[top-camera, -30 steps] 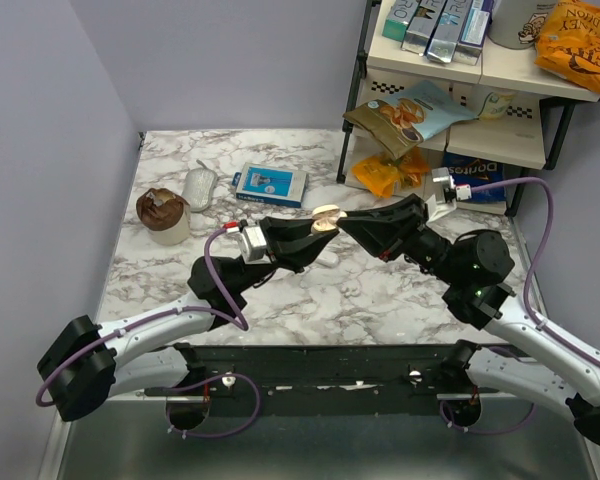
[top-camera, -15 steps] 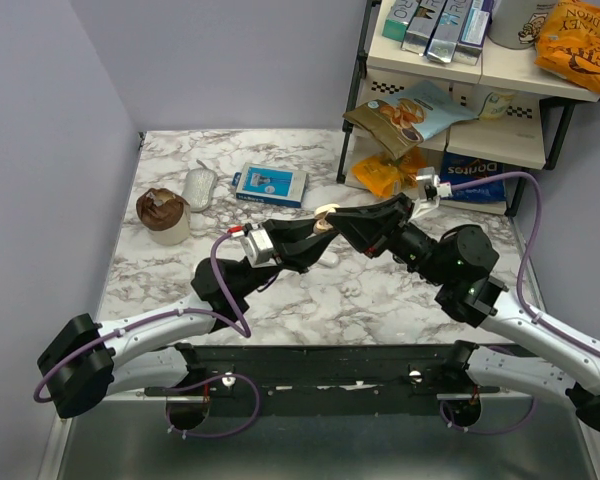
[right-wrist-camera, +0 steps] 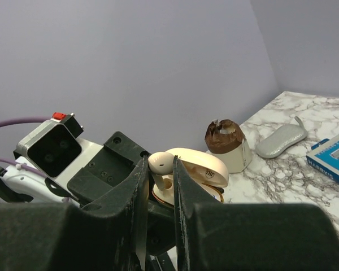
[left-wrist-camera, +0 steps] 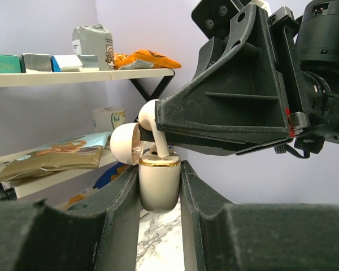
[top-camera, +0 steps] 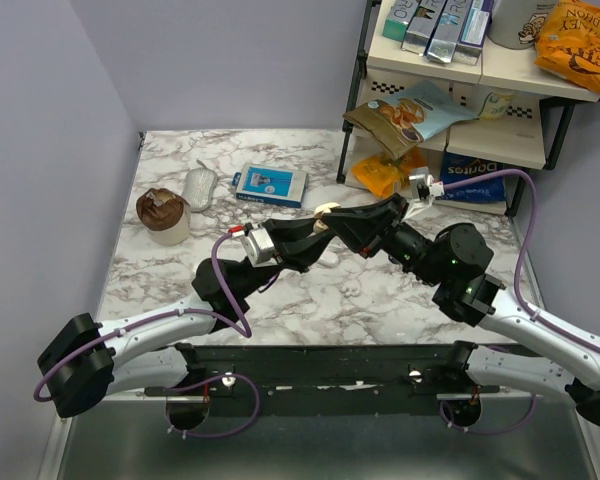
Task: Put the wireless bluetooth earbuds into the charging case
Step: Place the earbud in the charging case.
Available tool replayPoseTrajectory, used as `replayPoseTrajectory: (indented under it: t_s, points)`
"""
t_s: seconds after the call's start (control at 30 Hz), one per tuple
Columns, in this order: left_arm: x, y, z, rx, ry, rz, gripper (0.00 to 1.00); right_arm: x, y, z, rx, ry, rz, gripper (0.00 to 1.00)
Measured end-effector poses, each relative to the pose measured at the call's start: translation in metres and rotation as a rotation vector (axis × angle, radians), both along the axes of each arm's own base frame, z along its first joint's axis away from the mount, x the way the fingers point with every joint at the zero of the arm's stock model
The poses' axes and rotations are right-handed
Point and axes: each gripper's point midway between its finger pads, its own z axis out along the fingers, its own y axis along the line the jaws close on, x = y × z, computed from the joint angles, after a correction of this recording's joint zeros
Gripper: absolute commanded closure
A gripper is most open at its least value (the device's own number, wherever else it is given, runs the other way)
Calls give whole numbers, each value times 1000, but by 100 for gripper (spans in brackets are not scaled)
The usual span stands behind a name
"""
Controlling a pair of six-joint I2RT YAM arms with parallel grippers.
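Grip confirmed on both arms: left gripper (left-wrist-camera: 160,172) clamped on the upright open charging case (left-wrist-camera: 158,189), lid (left-wrist-camera: 124,144) tipped back, right gripper (right-wrist-camera: 160,169) pinched narrowly on one white earbud (right-wrist-camera: 161,162), stem down at the case's gold-rimmed mouth.

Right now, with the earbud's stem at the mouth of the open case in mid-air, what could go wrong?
The earbud looks tilted, its stem at the charging case rim; pushing on could jam it or pop it from the right gripper.
The left gripper pinches only the case's lower body above the table; a sideways push could twist it loose.
The open lid sits close beside the earbud's head and could get knocked.
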Motion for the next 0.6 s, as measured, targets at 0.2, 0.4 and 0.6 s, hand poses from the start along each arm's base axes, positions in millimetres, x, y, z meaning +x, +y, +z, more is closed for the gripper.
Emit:
replayPoseTrajectory:
  t_s: [0.2, 0.4, 0.6]
  points:
    - [2, 1, 0, -1, 4, 8, 100, 2, 1, -1, -10, 8, -16, 99]
    - [3, 1, 0, -4, 9, 16, 100, 4, 3, -1, -28, 11, -29, 98]
    - [4, 1, -1, -3, 13, 20, 100, 4, 4, -3, -39, 17, -38, 94]
